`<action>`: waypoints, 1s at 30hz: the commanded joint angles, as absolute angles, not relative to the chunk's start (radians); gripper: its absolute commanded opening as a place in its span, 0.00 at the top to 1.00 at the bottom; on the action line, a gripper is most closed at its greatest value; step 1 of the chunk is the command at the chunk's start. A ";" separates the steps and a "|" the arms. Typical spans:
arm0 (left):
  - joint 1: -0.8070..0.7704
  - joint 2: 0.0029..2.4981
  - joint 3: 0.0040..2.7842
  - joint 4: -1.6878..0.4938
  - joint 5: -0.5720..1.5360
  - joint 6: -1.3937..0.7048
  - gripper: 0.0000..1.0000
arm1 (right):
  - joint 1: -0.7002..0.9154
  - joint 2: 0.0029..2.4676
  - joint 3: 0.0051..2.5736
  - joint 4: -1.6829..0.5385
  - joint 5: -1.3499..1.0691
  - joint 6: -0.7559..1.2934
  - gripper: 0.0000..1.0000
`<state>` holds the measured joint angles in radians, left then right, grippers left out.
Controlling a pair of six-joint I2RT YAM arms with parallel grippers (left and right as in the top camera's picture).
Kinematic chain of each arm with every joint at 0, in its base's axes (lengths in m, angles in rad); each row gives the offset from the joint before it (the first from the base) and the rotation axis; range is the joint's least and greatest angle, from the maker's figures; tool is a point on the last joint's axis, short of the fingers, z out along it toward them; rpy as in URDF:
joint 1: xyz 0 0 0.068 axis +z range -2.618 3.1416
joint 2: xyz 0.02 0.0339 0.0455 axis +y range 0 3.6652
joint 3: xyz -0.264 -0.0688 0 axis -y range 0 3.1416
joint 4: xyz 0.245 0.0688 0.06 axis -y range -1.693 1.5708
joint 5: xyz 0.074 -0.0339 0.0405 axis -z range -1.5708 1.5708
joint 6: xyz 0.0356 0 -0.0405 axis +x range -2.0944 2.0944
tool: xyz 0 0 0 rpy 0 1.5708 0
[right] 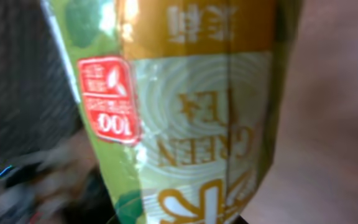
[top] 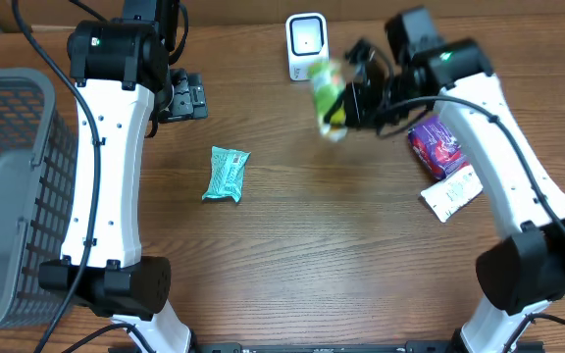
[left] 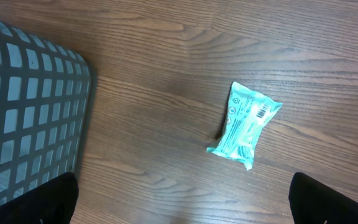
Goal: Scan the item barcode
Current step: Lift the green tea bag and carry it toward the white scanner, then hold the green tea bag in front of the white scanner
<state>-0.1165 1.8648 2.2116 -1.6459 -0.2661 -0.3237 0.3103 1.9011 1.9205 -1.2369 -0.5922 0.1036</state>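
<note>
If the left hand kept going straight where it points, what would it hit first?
Likely the bare wooden table, between the grey basket and the teal packet, touching neither; its height above is unclear.

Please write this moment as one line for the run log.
right gripper: shut on green-and-yellow green-tea packet, near white box-shaped scanner | left gripper: open, empty | teal plastic packet: lying on wooden table
</note>
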 commanded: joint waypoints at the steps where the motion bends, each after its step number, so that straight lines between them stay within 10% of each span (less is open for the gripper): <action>1: -0.117 1.874 2.209 -1.645 -0.272 -0.340 0.01 | 0.339 1.855 2.133 -1.217 -0.084 0.154 0.96; 10: -0.117 1.874 2.209 -1.645 -0.272 -0.340 0.01 | 0.451 1.969 2.152 -0.875 0.649 -0.093 0.96; 30: -0.117 1.874 2.209 -1.645 -0.272 -0.340 0.01 | 0.476 2.457 2.152 -0.172 0.786 -0.820 0.96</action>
